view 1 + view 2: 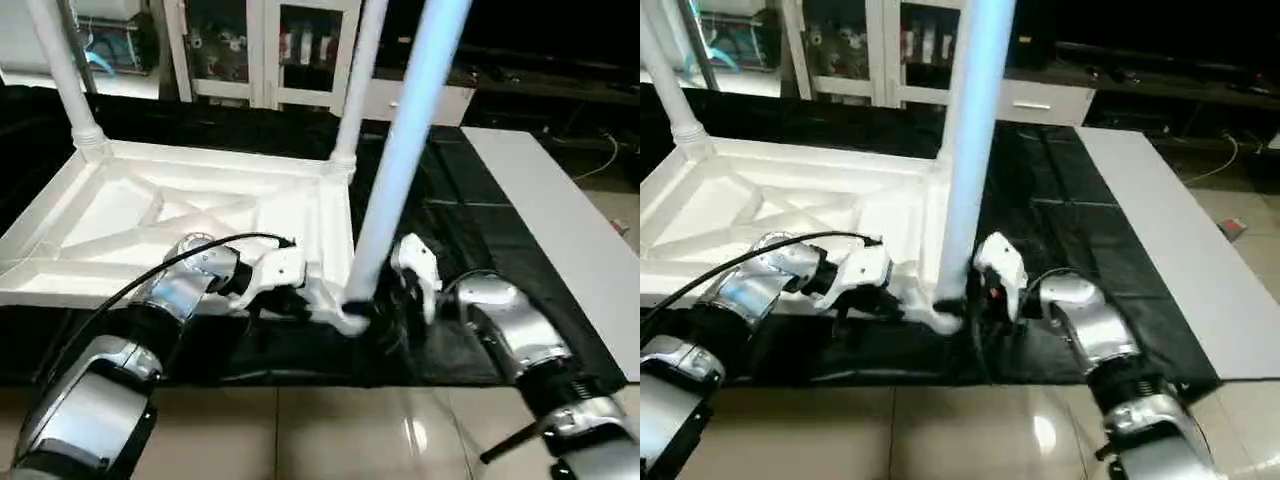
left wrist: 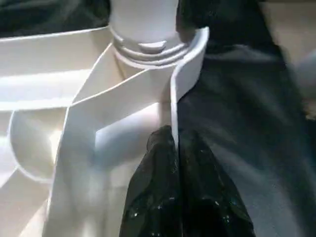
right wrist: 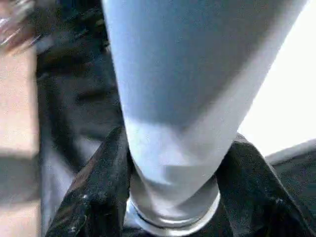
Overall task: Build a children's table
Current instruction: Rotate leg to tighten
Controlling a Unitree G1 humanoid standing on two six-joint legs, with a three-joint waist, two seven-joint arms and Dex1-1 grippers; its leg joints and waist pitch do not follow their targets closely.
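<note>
The children's table lies upside down on black cloth, its white ribbed tabletop (image 1: 180, 215) facing up. Two white legs stand upright in the far corner sockets, one on the left (image 1: 62, 75) and one on the right (image 1: 358, 85). A third leg (image 1: 410, 130) rises from the near right corner socket. My right gripper (image 1: 375, 305) is shut on this leg just above its base, and in the right wrist view a black finger (image 3: 98, 187) presses each side of the leg (image 3: 182, 74). My left gripper (image 2: 173, 136) is shut on the thin near rim (image 2: 174, 94) beside that corner.
A flat white panel (image 1: 545, 210) lies on the cloth at the right. Cabinets (image 1: 270, 50) stand behind the work table. Tiled floor (image 1: 300, 430) runs along the table's near edge. A black cable (image 1: 130, 285) arcs over my left forearm.
</note>
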